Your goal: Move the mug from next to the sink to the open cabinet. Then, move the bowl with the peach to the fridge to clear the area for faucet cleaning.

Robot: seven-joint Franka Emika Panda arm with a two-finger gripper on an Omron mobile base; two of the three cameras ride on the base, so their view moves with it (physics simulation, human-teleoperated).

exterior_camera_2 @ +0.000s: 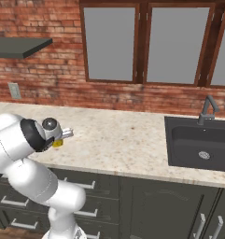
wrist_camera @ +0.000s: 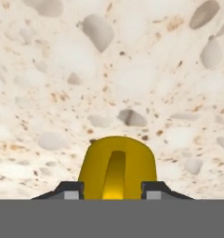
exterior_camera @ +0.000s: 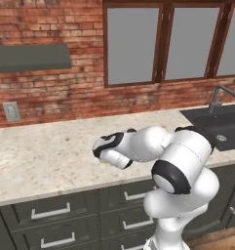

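Glossy yellow mug point(wrist_camera: 117, 169) on speckled matt stone counter point(wrist_camera: 132, 69).

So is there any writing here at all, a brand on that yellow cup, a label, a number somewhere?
None that can be read.
The mug between the gripper fingertips is plain yellow, with no print.
The wall outlet is a blank grey plate.
The counter, sink and faucet carry no markings.
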